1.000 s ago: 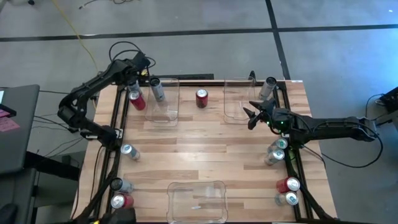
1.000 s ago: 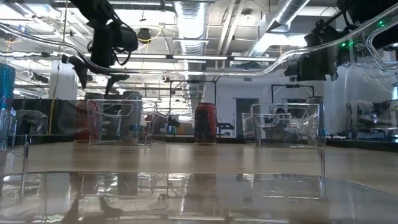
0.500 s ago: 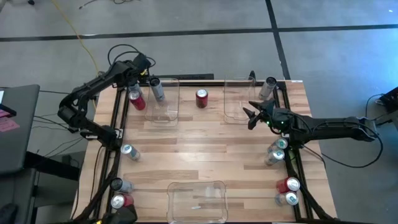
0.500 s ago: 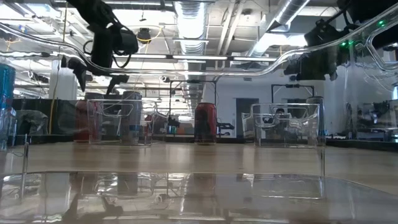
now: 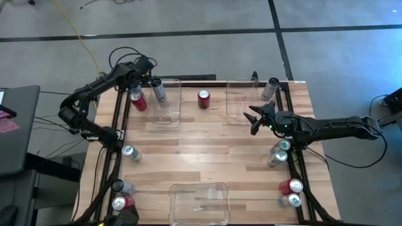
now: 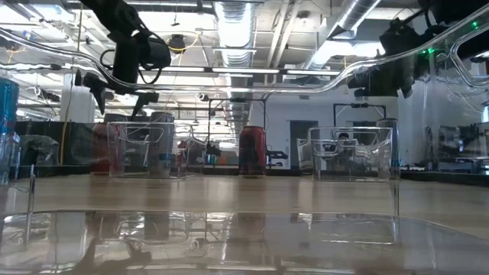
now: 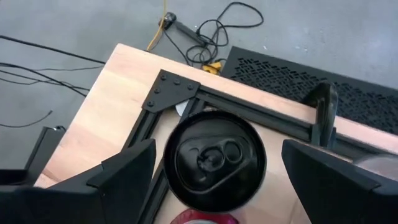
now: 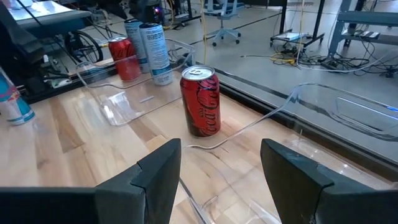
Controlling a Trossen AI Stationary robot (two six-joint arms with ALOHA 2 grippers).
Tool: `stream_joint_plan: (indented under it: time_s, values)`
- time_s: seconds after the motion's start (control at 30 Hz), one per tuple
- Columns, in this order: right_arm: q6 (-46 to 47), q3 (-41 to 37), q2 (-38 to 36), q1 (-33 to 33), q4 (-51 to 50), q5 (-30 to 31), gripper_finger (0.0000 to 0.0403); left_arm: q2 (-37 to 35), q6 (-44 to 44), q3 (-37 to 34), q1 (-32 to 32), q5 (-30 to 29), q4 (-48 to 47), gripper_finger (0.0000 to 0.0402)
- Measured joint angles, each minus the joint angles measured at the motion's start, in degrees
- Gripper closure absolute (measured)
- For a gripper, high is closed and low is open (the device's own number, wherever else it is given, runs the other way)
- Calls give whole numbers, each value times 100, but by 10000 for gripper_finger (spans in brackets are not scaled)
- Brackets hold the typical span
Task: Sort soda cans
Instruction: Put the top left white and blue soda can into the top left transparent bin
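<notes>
My left gripper [image 5: 134, 80] [image 7: 214, 180] hovers open over the far left corner. Its fingers stand on either side of an upright dark can [image 7: 214, 158], seen from above, without touching it. A red can [image 5: 138, 101] stands just nearer. A silver can [image 5: 159, 90] stands in the far left clear bin [image 5: 166, 116]. Another red can [image 5: 203, 98] [image 8: 201, 99] stands upright between the two far bins. My right gripper [image 5: 254, 117] [image 8: 221, 180] is open over the near edge of the far right bin [image 5: 237, 100], facing that red can.
A silver can [image 5: 271, 88] stands by the far right corner. Two cans [image 5: 280, 151] and a red and a silver one [image 5: 290, 193] line the right edge. Three cans [image 5: 124, 187] stand along the left edge. A third clear bin [image 5: 200, 202] sits at the near edge.
My left gripper has turned a little in place above the far left cans, staying open. The cans and bins have kept their places.
</notes>
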Motion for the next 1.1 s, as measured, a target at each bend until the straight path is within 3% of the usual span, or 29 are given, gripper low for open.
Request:
stream_joint_plan:
  time_s: [0.5,0.93,1.1]
  values:
    - [0,0,-2,-2,-91,-26,161,-1,-388,-216,-90,-120,2,59]
    - [0,0,0,-2,-142,-39,161,-2,-465,-588,-120,-422,561,59]
    - [-3,0,-1,-2,-136,-39,161,-2,-398,-640,-142,-388,611,76]
